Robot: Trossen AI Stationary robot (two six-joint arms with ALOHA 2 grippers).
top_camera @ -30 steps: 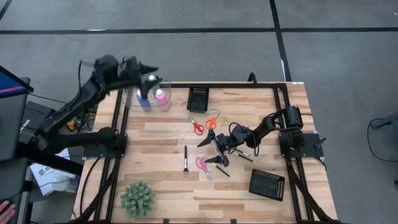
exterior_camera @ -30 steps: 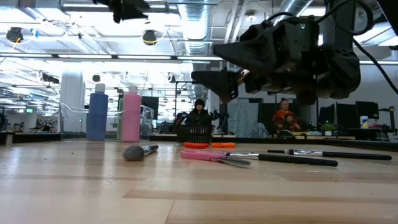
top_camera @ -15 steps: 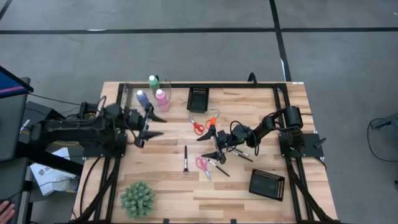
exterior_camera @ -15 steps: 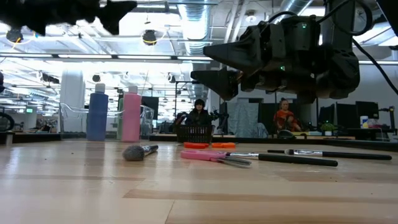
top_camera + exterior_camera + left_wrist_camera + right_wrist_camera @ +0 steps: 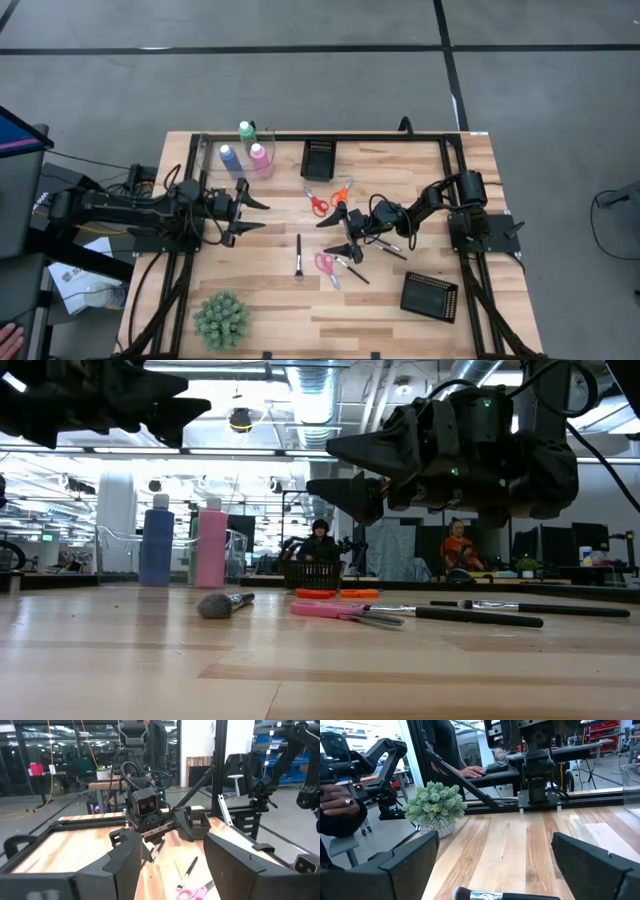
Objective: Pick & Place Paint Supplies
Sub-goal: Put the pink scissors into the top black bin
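The right end effector (image 5: pixel 346 232), fingers wide and empty, hovers mid-table above the pink scissors (image 5: pixel 326 265) and thin brushes (image 5: pixel 298 256). Light, stiff and low-lying, these probably need a pinch across the shaft. The left end effector (image 5: pixel 250 215), open, hangs near the left edge.

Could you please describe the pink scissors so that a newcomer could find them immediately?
On the wooden table, look near the middle, just beside the right claw. The pink scissors lie flat there, next to a dark-handled brush. The other scissors, red and orange, lie farther back.
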